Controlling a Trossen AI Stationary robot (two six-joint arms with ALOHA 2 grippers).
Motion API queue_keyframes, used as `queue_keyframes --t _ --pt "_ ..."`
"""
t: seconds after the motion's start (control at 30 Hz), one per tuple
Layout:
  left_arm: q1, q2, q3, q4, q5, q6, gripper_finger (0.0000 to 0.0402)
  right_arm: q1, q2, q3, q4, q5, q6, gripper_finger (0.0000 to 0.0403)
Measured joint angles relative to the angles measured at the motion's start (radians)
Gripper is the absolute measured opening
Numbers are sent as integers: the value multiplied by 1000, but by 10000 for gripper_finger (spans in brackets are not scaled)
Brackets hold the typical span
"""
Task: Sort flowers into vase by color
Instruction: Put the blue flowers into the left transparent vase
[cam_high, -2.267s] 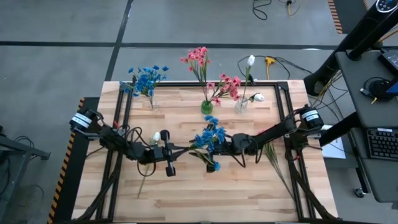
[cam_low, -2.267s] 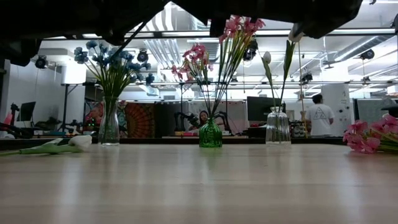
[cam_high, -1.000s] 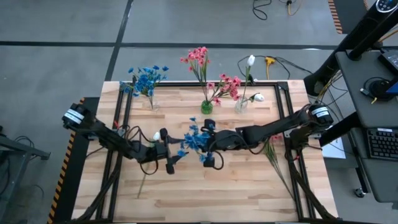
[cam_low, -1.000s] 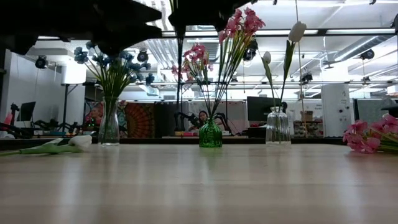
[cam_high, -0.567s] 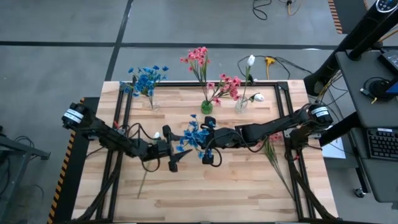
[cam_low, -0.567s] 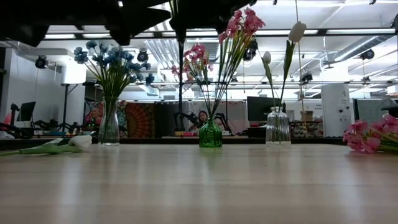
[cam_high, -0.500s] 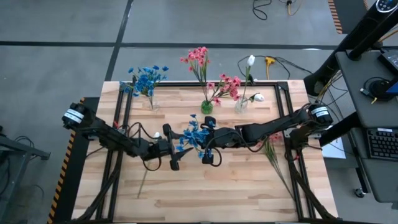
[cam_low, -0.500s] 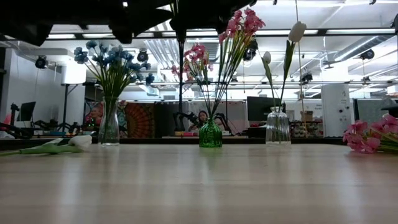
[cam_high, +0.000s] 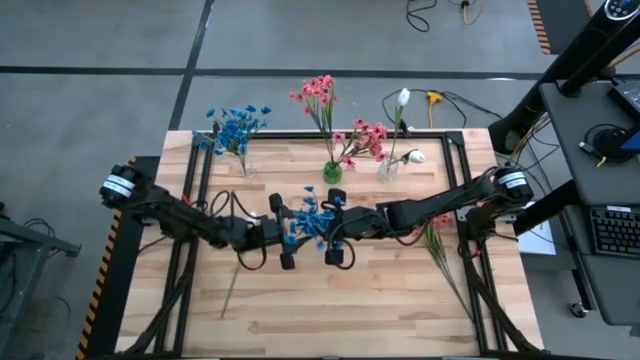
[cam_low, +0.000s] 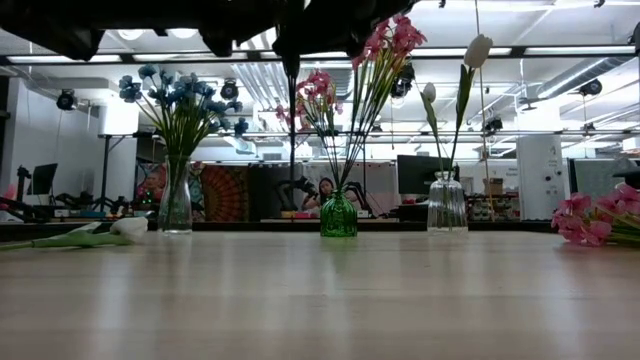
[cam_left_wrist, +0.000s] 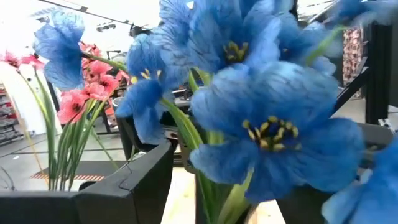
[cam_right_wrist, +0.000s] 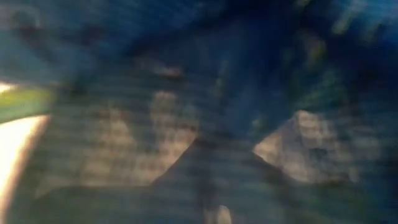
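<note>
My right gripper reaches in from the table's right to mid-table and is shut on a blue flower, which fills the left wrist view. My left gripper comes from the left and stands open at the cluster. Its fingers stand on either side of the green stem, and no touch shows. At the far edge stand a clear vase of blue flowers, a green vase of pink ones and a clear vase of white buds. My right gripper is shut on the blue flower close under its blossoms, which cover the place of contact from above. The fingers come about level from the table's right. The flower is lifted clear, and its thin stem hangs straight down.
A white tulip lies on the table at the left, its stem running toward the near edge. Pink flowers lie at the right. Black frame rails run along both sides. The near half of the wooden table is bare but for the stems of these flowers.
My left gripper has moved toward the table's right and a little up, closing on the blue cluster, staying open. My right gripper and its blue flower have kept nearly still.
</note>
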Motion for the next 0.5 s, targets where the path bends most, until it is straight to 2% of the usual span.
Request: queue_keyframes --t 0.13,0.27,0.5 --pt "9 0 2 -10 4 0 214 0 0 0 2 0 0 28" --pt "15 3 2 -18 5 0 179 0 0 0 0 0 -15 35" --pt "16 3 4 -18 -15 2 85 0 0 0 2 0 -14 95"
